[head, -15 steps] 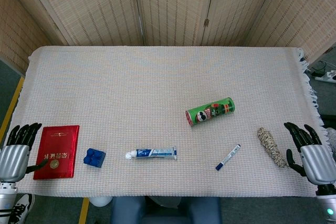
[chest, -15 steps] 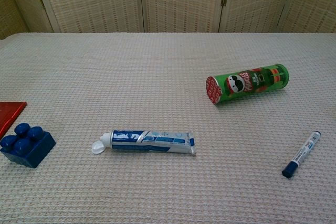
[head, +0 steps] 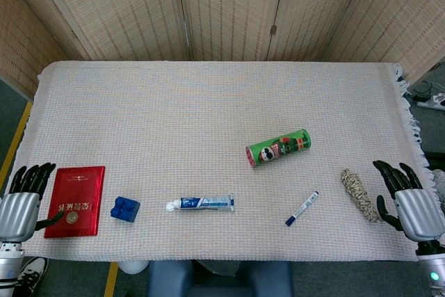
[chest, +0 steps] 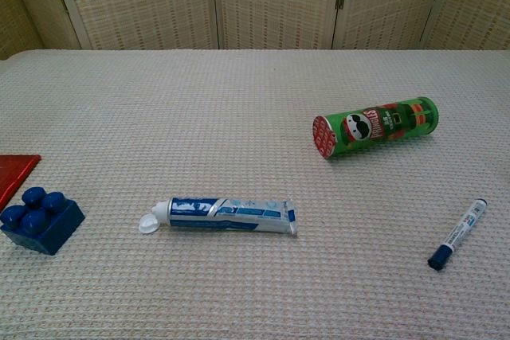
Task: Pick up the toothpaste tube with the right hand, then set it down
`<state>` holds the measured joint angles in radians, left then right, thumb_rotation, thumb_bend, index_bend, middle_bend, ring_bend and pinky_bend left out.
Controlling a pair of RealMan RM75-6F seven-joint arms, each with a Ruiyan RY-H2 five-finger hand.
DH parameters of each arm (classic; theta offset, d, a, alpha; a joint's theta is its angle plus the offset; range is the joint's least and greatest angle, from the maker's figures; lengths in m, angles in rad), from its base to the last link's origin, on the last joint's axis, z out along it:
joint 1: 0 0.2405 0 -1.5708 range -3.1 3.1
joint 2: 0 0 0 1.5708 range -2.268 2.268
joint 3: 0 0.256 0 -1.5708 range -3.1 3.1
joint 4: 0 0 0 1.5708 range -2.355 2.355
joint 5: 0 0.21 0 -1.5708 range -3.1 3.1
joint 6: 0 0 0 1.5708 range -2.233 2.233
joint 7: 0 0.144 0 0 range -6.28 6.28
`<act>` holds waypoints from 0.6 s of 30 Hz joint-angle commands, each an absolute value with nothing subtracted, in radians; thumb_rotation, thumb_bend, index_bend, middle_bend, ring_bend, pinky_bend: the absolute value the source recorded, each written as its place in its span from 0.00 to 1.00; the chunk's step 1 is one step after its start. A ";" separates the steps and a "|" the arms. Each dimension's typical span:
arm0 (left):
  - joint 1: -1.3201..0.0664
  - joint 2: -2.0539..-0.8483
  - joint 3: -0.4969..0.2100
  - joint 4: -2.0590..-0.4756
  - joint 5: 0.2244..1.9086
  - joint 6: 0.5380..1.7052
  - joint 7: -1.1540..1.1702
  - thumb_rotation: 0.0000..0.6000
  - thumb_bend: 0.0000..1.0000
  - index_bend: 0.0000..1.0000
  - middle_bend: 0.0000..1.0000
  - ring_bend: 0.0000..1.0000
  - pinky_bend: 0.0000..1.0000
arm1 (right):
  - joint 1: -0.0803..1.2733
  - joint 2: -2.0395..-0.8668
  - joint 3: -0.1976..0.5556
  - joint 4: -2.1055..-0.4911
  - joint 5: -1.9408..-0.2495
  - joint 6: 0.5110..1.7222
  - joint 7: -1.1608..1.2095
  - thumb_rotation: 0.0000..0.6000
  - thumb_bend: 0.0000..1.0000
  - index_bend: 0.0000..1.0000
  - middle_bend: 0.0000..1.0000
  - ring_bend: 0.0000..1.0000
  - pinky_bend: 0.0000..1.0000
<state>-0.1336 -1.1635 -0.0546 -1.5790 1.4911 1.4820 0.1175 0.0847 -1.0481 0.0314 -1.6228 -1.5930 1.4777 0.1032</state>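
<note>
Pick not begun. Tube [head: 201,204] lies flat on the table [head: 208,116], near the front edge and left of centre, cap end pointing to the robot's left, crimped tail to its right. The white cap sits flipped open beside the nozzle in the chest view. Nothing touches the tube; its long sides are free all round, so a grasp across the body from above looks open.

Right hand [head: 409,203] hangs at the table's right front corner, over the cloth edge, fingers spread and holding nothing. It is well apart from the tube. Between them lie a rope bundle [head: 359,194], just beside the hand, and a marker [head: 302,209] further in. A reach along the front edge would pass over both; judged risk is brushing the bundle on the way out, so lifting before crossing seems wise.

Left hand [head: 23,203] rests at the left front corner, fingers apart, nothing gripped. Its thumb tip overlaps the red booklet [head: 75,201] in view; cannot tell at what height.

Blue brick [head: 125,209] sits between booklet and tube, clear of the tube's cap end. Green can [head: 278,147] lies on its side behind and right of the tube, well apart, out of the likely approach.

Tube is thin and soft: a squeeze mid-body with the cap open could push paste out.
</note>
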 commanded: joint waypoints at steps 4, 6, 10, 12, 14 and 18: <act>-0.133 -1.158 -0.053 -1.589 1.494 1.483 0.122 1.00 0.17 0.05 0.13 0.10 0.00 | 0.109 -1.044 0.028 -1.646 -1.621 1.456 0.072 1.00 0.67 0.02 0.14 0.18 0.07; -0.132 -1.157 -0.052 -1.594 1.493 1.481 0.124 1.00 0.17 0.05 0.13 0.10 0.00 | 0.129 -1.042 0.027 -1.668 -1.634 1.430 0.060 1.00 0.67 0.02 0.14 0.18 0.07; -0.132 -1.148 -0.049 -1.609 1.485 1.470 0.137 1.00 0.17 0.05 0.13 0.10 0.00 | 0.178 -1.051 0.039 -1.714 -1.637 1.370 0.035 1.00 0.63 0.03 0.16 0.21 0.12; -0.132 -1.146 -0.051 -1.614 1.483 1.471 0.139 1.00 0.17 0.05 0.13 0.10 0.00 | 0.205 -1.057 0.048 -1.740 -1.630 1.332 0.015 1.00 0.58 0.03 0.17 0.22 0.13; -0.132 -1.145 -0.052 -1.617 1.484 1.472 0.140 1.00 0.17 0.05 0.13 0.10 0.00 | 0.240 -1.066 0.056 -1.771 -1.623 1.282 -0.027 1.00 0.50 0.03 0.17 0.21 0.13; -0.135 -1.142 -0.051 -1.624 1.485 1.466 0.147 1.00 0.17 0.05 0.13 0.10 0.00 | 0.310 -1.103 0.070 -1.820 -1.594 1.174 -0.124 1.00 0.38 0.03 0.16 0.20 0.13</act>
<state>-0.1343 -1.1420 -0.0511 -1.6234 1.4844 1.4667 0.1469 0.2666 -1.0787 0.0577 -1.7860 -1.6135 1.2293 -0.0719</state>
